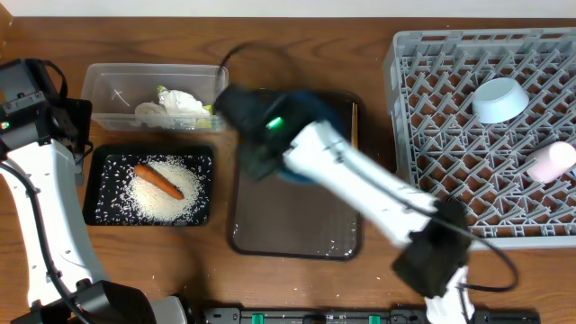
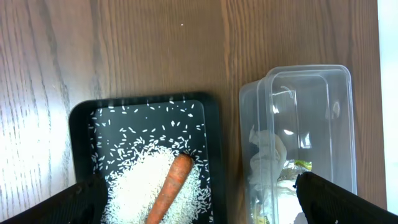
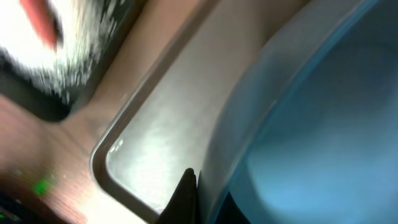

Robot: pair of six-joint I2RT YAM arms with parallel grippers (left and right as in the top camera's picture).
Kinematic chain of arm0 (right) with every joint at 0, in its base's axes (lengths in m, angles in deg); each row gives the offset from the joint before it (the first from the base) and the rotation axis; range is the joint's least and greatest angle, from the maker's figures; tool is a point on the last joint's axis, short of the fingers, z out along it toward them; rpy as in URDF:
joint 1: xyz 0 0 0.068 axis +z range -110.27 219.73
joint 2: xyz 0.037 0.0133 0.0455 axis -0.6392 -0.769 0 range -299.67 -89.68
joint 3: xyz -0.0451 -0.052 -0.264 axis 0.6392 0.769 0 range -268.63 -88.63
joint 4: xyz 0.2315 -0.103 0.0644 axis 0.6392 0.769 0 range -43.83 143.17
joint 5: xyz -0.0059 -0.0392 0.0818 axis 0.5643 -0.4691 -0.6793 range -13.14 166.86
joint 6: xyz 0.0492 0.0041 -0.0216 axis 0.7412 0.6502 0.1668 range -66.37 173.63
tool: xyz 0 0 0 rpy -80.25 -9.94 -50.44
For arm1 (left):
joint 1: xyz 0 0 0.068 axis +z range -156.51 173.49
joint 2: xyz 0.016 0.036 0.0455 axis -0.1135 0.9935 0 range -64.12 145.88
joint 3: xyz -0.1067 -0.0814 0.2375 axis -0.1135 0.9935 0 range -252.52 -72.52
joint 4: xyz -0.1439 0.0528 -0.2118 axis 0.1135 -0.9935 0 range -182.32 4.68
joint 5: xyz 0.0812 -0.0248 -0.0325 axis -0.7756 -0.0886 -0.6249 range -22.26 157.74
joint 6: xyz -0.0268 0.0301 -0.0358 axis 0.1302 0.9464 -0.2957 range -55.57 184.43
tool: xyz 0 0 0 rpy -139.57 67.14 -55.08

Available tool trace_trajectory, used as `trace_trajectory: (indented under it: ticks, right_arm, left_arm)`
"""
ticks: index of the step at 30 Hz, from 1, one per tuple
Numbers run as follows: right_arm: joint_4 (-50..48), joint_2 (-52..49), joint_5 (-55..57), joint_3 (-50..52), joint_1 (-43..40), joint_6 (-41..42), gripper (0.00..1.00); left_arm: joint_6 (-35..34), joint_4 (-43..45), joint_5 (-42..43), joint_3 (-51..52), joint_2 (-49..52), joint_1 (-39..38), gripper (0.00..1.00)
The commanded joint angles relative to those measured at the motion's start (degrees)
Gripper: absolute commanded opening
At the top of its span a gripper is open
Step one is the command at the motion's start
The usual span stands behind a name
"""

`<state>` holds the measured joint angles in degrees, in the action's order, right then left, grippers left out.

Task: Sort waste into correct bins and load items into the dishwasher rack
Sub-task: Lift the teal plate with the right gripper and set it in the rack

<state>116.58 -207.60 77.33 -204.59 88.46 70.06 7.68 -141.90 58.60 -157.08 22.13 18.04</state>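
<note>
My right gripper (image 3: 208, 198) is shut on the rim of the large dark-blue bowl (image 3: 323, 124), one finger inside and one outside. The bowl (image 1: 322, 103) sits over the far end of the brown tray, mostly hidden by my right arm. My left gripper (image 2: 199, 194) hangs open over the black tray (image 2: 81, 124) and the clear tub (image 2: 311, 93), holding nothing. An orange carrot (image 1: 158, 180) lies on white rice (image 1: 171, 200) in the black tray. A crumpled wrapper (image 1: 184, 103) lies in the tub. The small light-blue bowl (image 1: 500, 99) and pink cup (image 1: 551, 162) lie in the grey rack (image 1: 405, 72).
The brown serving tray (image 1: 297, 229) lies mid-table between the black tray and the rack, with a wet sheen on its bare near half. A thin stick, perhaps a chopstick (image 1: 355, 121), lies along its right edge. My right arm crosses diagonally from the front right.
</note>
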Motion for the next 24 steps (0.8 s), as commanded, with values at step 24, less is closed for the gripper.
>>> trace_trajectory:
  ticks: [24]
  right_arm:
    - [10.1,6.7,-85.1,13.0,-62.0,-40.0,0.01]
  left_arm:
    - [0.3,-0.2,-0.3,0.0,0.3,0.2,0.99]
